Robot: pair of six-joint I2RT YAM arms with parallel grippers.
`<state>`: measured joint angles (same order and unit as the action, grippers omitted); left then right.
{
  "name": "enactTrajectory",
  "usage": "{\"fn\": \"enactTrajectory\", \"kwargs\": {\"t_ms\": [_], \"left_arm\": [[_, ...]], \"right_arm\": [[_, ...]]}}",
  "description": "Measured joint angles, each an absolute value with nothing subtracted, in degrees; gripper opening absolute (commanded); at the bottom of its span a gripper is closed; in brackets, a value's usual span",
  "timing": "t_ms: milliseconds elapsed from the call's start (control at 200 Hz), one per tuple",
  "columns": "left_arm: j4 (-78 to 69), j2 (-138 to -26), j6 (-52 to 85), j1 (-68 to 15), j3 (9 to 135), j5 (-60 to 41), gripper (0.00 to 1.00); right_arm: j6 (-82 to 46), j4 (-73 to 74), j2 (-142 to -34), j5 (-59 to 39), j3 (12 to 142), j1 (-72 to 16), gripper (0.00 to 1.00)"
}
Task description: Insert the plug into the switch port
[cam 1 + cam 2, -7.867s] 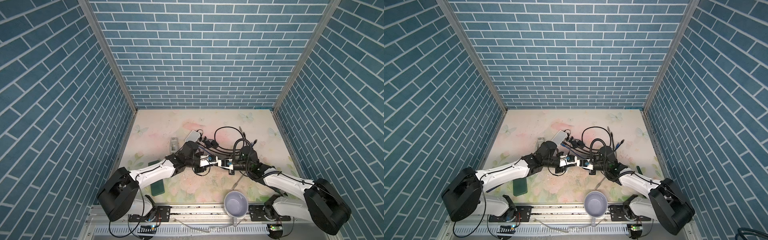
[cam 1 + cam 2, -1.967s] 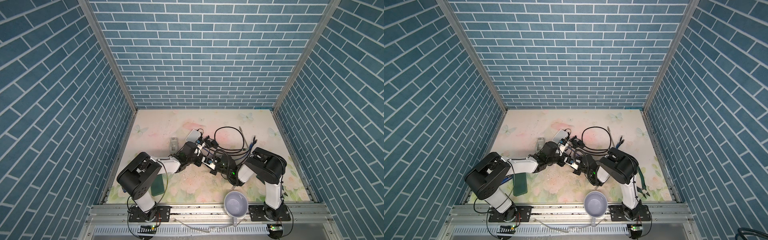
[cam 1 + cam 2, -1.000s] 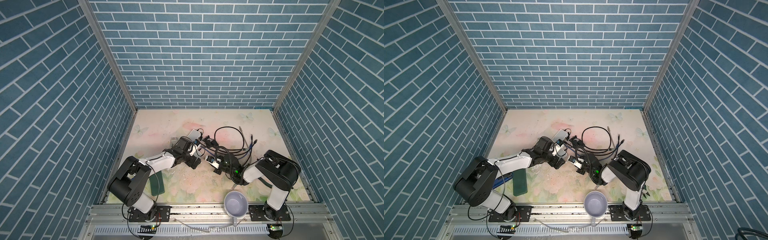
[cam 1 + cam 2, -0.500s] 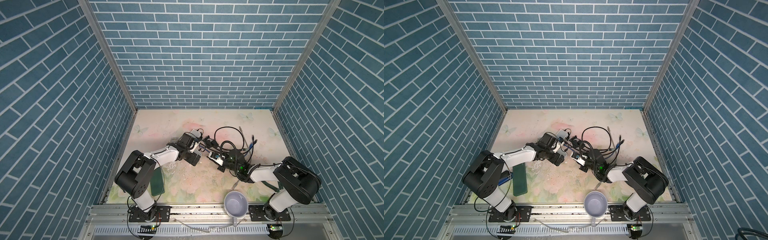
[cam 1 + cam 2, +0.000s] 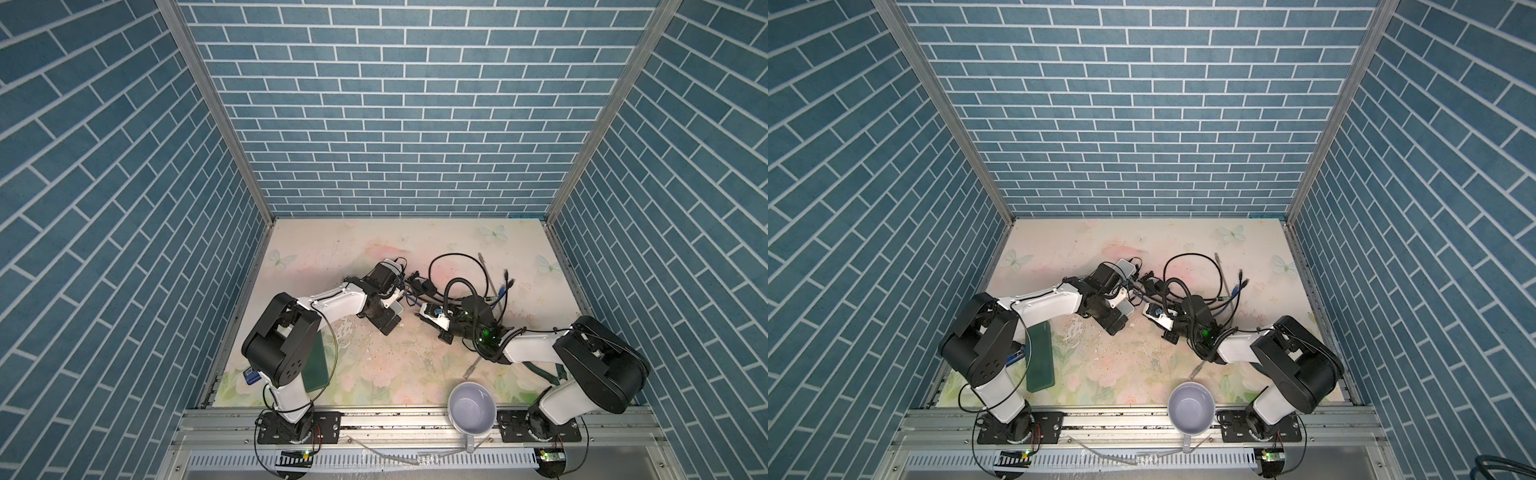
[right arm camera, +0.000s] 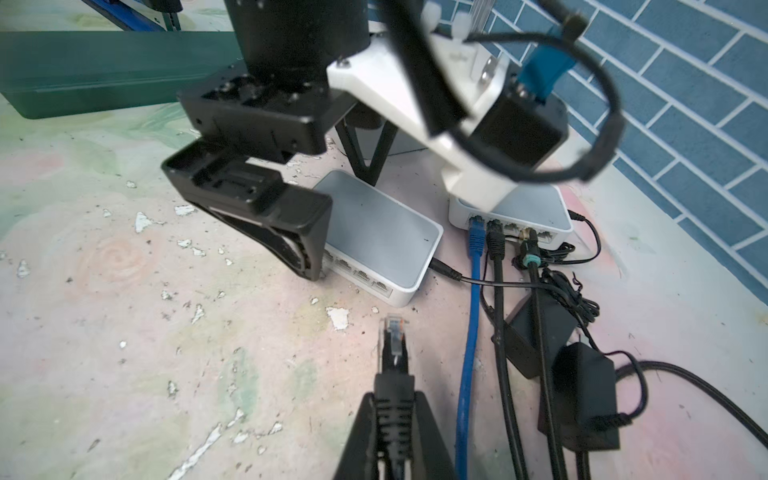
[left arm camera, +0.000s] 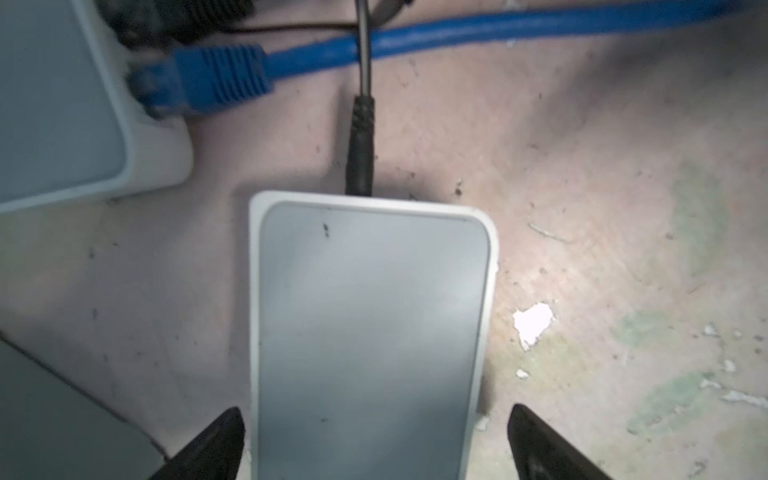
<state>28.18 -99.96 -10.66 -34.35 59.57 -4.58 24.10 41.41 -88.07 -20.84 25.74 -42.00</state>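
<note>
Counter [image 5: 374,365] takes up most of what we see, a worn flowered sheet walled in by blue brick. Beside the left arm's base lies a long green box [image 5: 1040,357], and a pale mug [image 5: 471,405] sits at the front edge near the right arm's base.

Next in size comes the left claw [image 7: 374,409]. We see it spread wide over the switch [image 6: 382,224], one finger on each side of the white case and neither closed against it. That switch lies flat near the middle of the counter. The ports we can see are empty, and a thin black power lead [image 7: 360,158] is plugged into its end. Just beside it, a second switch [image 6: 536,208] carries a blue cable [image 6: 469,332] and some black ones. Two black power bricks [image 6: 582,399] lie among the cables to the side.

The right claw [image 6: 395,415] is pinched narrow on the black boot of the plug [image 6: 393,349]. We find the plug low over the counter, its clear tip aimed at the switch's port side, near its corner but not touching it.
</note>
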Motion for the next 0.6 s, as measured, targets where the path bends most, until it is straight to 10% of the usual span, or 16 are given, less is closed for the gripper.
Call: {"fn": "enactTrajectory", "kwargs": {"t_ms": [595], "left_arm": [[31.14,-103.9,-11.73,-34.83,63.64,-3.84,0.57]], "right_arm": [[24.08,41.43,-88.18,-21.85,25.74,-41.87,0.0]]}}
